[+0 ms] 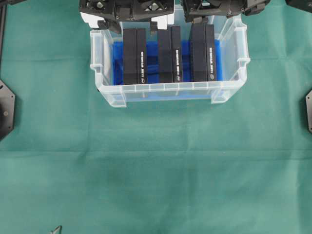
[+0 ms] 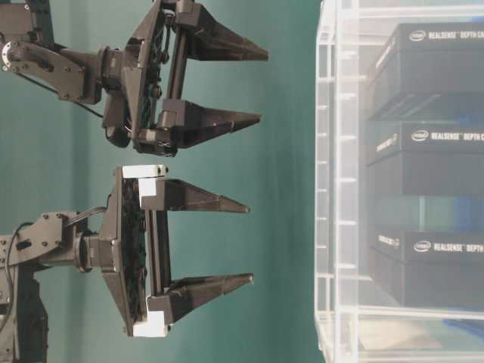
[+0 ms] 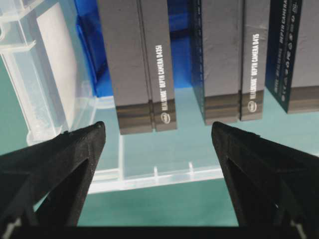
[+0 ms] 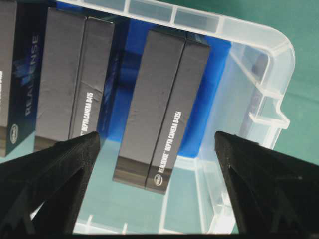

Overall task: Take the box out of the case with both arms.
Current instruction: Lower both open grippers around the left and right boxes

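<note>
Clear case (blue-lined), three upright black boxes, both grippers spread wide, holding nothing

A green cloth covers the whole bench, creased in faint straight fold lines, one running across it about midway and others running front to back. At the left edge of the bench sits a black angular plate with a small screw head showing (its shape is cut off by the frame), and a matching black plate sits at the right edge. Near the front edge, left of centre, a small thin metallic item lies on the cloth, too small to identify.
</note>
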Robot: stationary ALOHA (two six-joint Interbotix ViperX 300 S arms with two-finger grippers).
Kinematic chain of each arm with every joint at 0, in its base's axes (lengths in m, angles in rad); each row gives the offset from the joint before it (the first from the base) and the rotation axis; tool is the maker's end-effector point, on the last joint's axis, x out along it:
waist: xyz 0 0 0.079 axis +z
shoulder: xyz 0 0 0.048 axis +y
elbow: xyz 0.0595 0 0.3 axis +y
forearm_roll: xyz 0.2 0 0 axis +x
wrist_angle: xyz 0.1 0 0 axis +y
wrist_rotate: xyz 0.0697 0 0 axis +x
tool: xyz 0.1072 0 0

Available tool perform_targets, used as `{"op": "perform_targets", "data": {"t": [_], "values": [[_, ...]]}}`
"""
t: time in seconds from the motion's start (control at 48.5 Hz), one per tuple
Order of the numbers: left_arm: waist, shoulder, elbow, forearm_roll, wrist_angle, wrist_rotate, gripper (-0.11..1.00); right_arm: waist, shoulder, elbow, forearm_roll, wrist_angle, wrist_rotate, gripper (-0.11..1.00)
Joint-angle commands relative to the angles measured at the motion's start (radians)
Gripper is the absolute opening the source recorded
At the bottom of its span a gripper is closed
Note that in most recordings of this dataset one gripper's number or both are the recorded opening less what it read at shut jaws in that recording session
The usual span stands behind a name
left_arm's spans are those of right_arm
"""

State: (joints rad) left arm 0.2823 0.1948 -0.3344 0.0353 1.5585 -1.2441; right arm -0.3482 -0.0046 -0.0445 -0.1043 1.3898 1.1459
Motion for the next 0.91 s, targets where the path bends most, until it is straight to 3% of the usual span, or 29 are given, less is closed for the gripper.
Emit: {"op": "perform_targets", "data": {"t": [0.0,0.887], "values": [[0.000,-0.015,-0.012,0.003,-0.003,0.000,0.83,0.003,-0.014,-0.025,-0.002,-0.003,-0.002,0.94],[0.002,-0.015,-0.012,0.003,-0.003,0.000,0.83,0.005,-0.014,-0.023,0.014,0.003,0.002,0.94]]}}
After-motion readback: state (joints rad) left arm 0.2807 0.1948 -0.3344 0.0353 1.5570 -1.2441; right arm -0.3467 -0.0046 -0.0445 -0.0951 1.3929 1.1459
